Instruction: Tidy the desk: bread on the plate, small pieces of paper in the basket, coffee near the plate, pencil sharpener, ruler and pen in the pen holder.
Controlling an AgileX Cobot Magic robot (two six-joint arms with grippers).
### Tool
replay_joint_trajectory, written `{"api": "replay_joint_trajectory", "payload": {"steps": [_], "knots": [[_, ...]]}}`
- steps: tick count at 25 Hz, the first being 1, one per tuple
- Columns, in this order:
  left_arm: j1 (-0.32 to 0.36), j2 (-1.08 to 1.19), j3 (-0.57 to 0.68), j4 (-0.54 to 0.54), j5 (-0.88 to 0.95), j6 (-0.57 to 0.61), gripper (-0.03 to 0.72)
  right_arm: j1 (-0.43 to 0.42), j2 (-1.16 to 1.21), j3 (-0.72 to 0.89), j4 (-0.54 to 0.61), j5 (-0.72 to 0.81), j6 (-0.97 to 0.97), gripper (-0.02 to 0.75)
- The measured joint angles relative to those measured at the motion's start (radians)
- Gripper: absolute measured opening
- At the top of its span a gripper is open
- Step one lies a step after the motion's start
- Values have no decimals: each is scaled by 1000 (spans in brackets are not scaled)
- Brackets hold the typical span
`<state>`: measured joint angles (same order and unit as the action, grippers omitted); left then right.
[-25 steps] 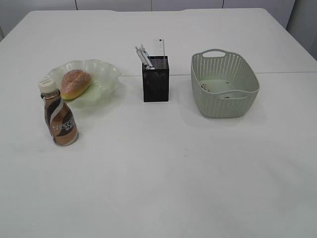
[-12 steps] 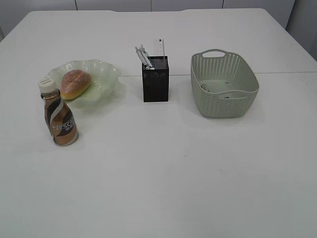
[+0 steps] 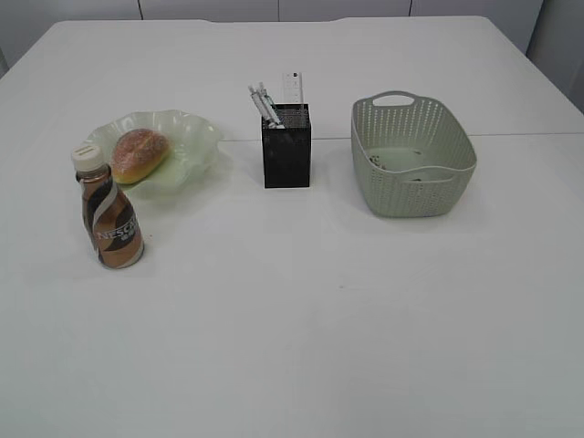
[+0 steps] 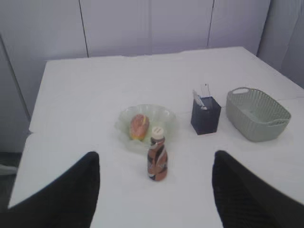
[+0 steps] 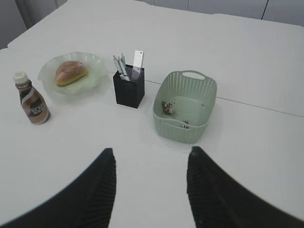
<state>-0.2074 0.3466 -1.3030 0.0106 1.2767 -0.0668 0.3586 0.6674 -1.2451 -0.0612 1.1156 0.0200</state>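
— What sort of place is this?
— Probably an office or lab: a bare white table point(image 3: 301, 319), and plain pale cabinet doors point(image 4: 142, 28) behind it, blurred in the wrist view.

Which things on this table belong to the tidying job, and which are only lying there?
Belong to the job: bread, plate, coffee bottle, pen holder with pens and ruler, basket, paper scraps.

Only lying about: nothing visible.
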Motion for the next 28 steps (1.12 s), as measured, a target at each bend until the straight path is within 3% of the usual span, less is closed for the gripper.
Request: {"api": "replay_joint_trajectory", "payload": {"steps": [5,8,14,22,28], "knots": [[33,-142,99,-29,0,119,538,0,-270,187,-2,0,-27,392],[43,-222,211,-88,0,157,538,0,-432,273,-2,0,-38,392],[54,-339,469,-97,-30,175,538,0,-654,419,-8,7,-51,392],[56,-339,724,-106,-120,226,538,0,-689,622,2,-5,-55,393],[56,-339,785,-106,-140,229,538,0,-689,711,2,-65,-57,393]]}}
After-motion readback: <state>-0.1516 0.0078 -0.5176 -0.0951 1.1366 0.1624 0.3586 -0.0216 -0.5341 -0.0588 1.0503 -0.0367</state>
